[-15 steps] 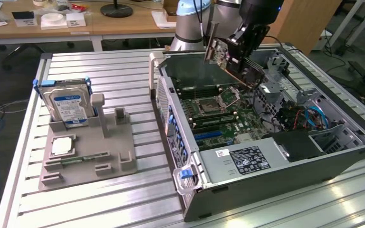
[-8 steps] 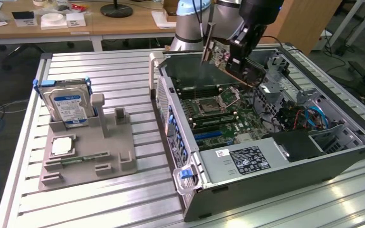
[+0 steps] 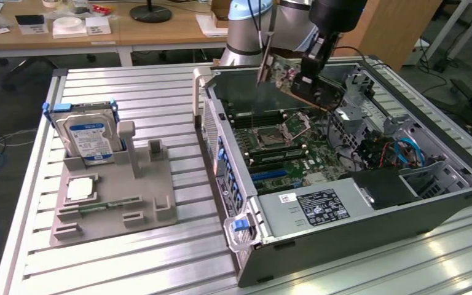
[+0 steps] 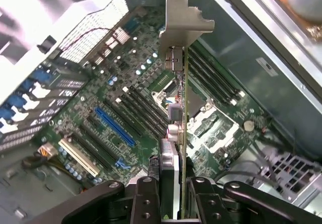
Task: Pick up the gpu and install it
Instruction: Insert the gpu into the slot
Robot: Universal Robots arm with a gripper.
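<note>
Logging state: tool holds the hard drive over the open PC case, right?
No. The tool holds the gpu over the open PC case; the hard drive stands in the grey fixture, as the exterior view shows.

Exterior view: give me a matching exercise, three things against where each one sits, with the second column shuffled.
Things:
1. gpu
2. hard drive
3. power supply

Places:
A. standing upright in the grey holder
B. fixed inside the open case, label facing up
C. gripped in the jaws, above the motherboard

Pairs: 1-C, 2-A, 3-B
</note>
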